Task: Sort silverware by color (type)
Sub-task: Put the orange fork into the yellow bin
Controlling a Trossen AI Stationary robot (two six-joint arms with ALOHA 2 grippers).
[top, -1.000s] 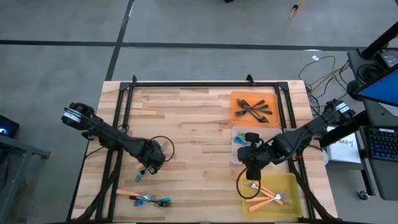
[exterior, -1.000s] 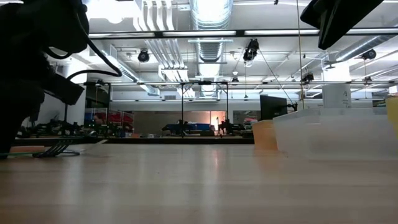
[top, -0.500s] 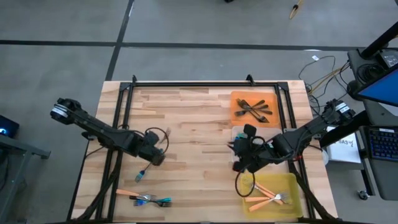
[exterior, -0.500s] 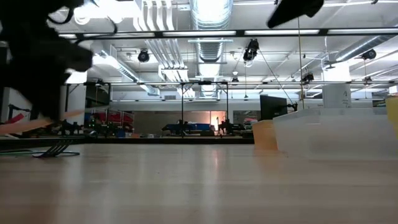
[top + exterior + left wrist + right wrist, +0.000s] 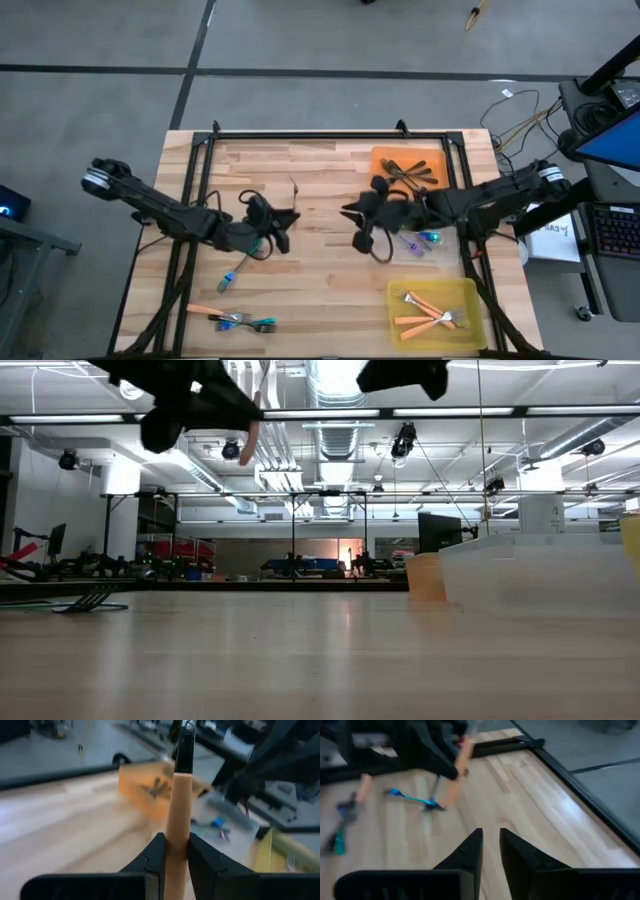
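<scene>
from above, both arms have swung toward the middle of the light wooden bench (image 5: 300, 260) since a moment ago: the left gripper (image 5: 283, 218), earlier low near the front left, now sits raised near the centre, and the right gripper (image 5: 350, 212), earlier over the clear rectangular tray (image 5: 470, 295), now faces it with a gap between them. a blue-handled fork (image 5: 233, 275) lies on the bench just in front of the left arm, a small cluster of orange and blue forks (image 5: 235, 319) rests at the front left edge, dark-handled forks lie in the orange tray (image 5: 380, 160), and orange-handled forks (image 5: 428, 312) lie in the yellow tray. in the low view both arms hang high as dark shapes, and an orange-handled fork (image 5: 255, 420) shows at the left one. the left wrist view shows the jaws pinching that orange-handled fork's handle (image 5: 176, 810), standing upright between the fingers (image 5: 152, 857). the right wrist view shows its jaws slightly apart with nothing between them, and the left gripper's fork well ahead.
</scene>
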